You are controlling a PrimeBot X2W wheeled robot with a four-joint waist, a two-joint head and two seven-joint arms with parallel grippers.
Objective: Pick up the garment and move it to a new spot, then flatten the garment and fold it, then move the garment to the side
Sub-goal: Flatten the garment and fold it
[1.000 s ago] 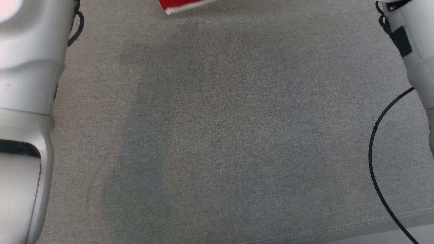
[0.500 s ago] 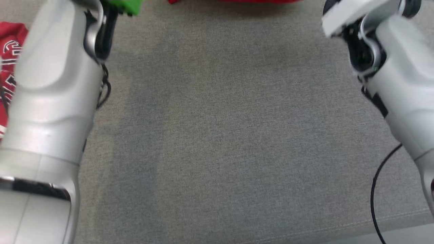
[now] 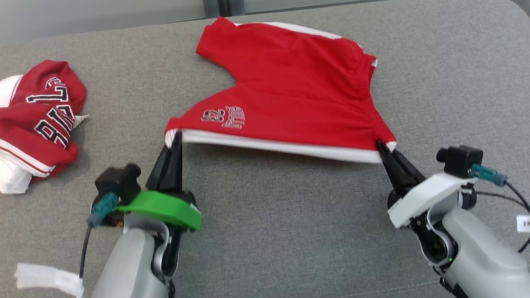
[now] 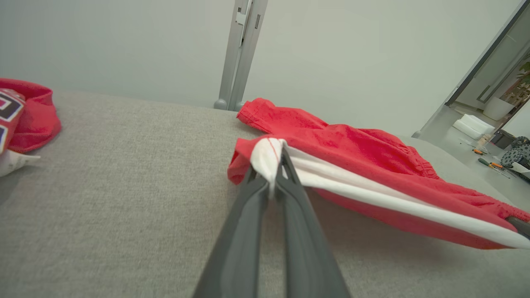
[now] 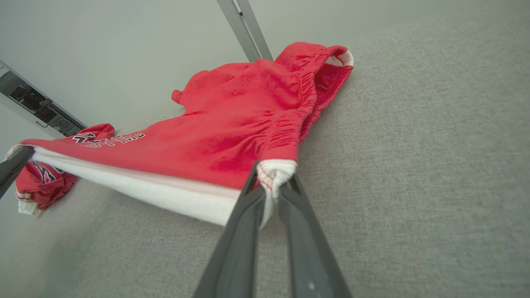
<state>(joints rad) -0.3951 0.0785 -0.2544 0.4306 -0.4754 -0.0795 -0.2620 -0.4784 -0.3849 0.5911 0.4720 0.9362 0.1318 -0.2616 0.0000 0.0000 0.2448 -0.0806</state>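
The garment [image 3: 290, 95] is a pair of red shorts with a white side stripe and small lettering, stretched across the grey surface. Its near white-striped edge is lifted taut between my two grippers. My left gripper [image 3: 177, 136] is shut on the left corner of that edge, seen up close in the left wrist view as white cloth pinched between the fingers [image 4: 271, 182]. My right gripper [image 3: 379, 145] is shut on the right corner, where the elastic waistband ends [image 5: 275, 178]. The far part of the garment [image 5: 265, 103] rests on the surface.
A second red and white garment [image 3: 37, 120] with black lettering lies crumpled at the far left, also seen in the left wrist view [image 4: 25, 111]. The grey fabric surface [image 3: 290, 231] spreads bare in front. A metal post [image 4: 240, 49] stands behind, against a pale wall.
The head camera has tilted up: earlier it showed mostly bare grey cloth and forearms, now it takes in both grippers holding the shorts and the crumpled garment at the left.
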